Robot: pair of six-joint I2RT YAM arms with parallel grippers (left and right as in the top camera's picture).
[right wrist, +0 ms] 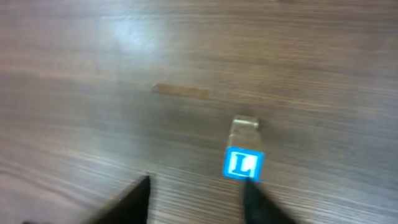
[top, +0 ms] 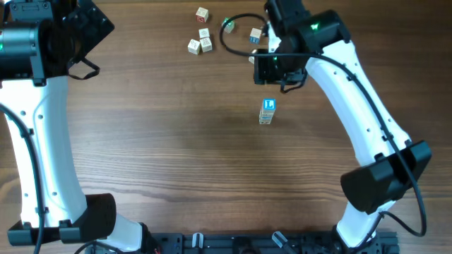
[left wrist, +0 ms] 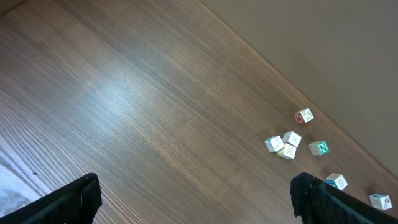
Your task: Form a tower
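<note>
Tower of small pale wooden letter cubes (top: 267, 111), blue "L" face on top, stands on the brown wood-grain table (top: 162, 148), right of centre and clear of everything else. Cube count: can't tell from these angles (overhead gives only the top face plus a sliver of the sides).

Right gripper (top: 282, 79) hangs just on the far side of the tower, with a small gap between them in the overhead view. In the wrist view its two dark fingers (right wrist: 134, 196) stand apart with only bare table between them, nothing gripped. The tower is not in that gap. Its L top sits right at the tip of the finger on the right of that picture, slightly beyond it. Touching or not: can't tell, the picture is blurred.

Left gripper (left wrist: 196, 193) is at the far left corner, well apart from the tower, jaws spread wide and empty over bare wood.

Loose single letter cubes (top: 204, 33) lie scattered along the far edge, left of the right gripper. There is a tight cluster of three, a red-printed cube (top: 203, 13) farther back, a green-lettered cube (top: 228, 26), and a blue-printed cube (top: 256, 34) just beside the right arm's wrist. All are well apart from the tower, none touching it.
</note>
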